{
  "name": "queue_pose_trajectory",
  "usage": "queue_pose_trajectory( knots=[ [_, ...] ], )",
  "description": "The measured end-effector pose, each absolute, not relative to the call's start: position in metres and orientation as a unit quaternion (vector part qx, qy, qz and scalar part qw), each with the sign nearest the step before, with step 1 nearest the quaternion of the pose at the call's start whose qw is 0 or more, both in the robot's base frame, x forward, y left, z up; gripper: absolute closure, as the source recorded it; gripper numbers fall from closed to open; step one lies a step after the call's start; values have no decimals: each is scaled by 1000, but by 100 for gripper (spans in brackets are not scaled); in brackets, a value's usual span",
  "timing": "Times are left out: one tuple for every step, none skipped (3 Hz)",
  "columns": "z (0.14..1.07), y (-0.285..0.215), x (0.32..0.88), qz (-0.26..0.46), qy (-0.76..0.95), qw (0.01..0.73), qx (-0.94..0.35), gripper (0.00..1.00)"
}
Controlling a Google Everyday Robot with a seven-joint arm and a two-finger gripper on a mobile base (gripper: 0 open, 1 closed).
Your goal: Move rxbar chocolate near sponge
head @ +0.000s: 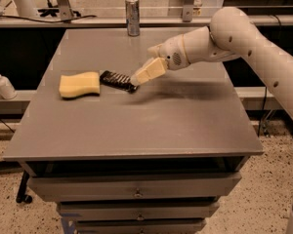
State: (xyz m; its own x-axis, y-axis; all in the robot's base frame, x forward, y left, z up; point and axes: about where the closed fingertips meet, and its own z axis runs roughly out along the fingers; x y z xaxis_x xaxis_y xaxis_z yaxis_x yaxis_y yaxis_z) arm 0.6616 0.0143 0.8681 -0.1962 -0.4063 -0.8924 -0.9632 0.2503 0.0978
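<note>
The rxbar chocolate [117, 80] is a flat dark bar with pale marks. It lies on the grey table [136, 126], its left end just beside the pale yellow sponge [79, 85]. The gripper [136, 81] comes in from the right on the cream arm [219, 38]. It slants down to the bar's right end and overlaps that end. The bar looks flat on the table top.
An upright silver can [133, 16] stands at the table's back edge. A white bottle [2, 84] stands on a lower shelf at the left. Drawers [136, 191] sit under the table top. The arm spans the table's right back part.
</note>
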Motion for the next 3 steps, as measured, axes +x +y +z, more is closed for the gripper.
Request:
queue_pose_trajectory(
  knots=[
    [882,-33,682,316,692,428,-488,0],
    [900,-97,698,266,679,463,-503,0],
    [914,-102,702,256,669,477,-510,0]
  ],
)
